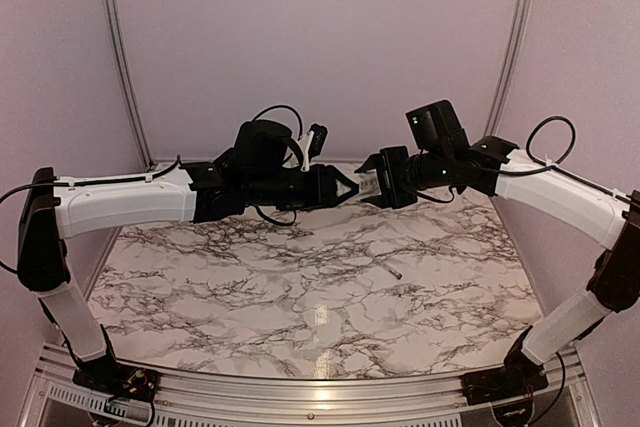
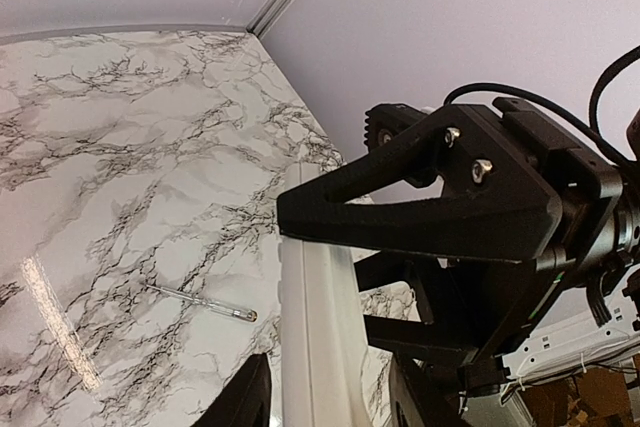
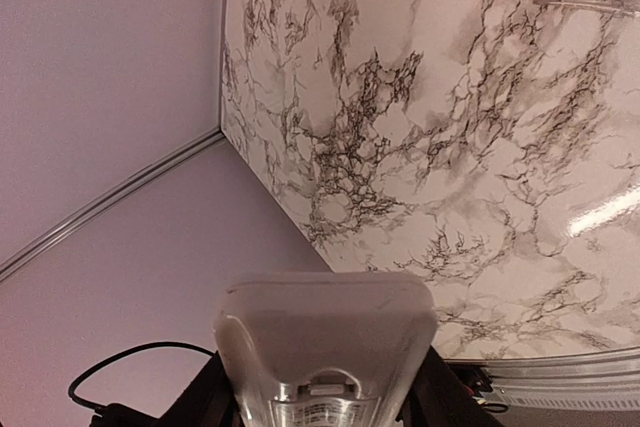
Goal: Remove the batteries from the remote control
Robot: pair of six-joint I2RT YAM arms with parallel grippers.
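Right pincer [image 1: 376,187] clamps the remote control [image 2: 315,332]; left pincer [image 1: 349,187] stands apart (astride it), so loose batteries could drop onto the worktop [image 1: 250,277].

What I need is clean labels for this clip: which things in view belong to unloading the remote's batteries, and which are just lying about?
Part of the job:
- remote control, held above the table by the right gripper
- left gripper, at its other end
- batteries: none in sight

Lying about:
- thin grey rod, on the marble table
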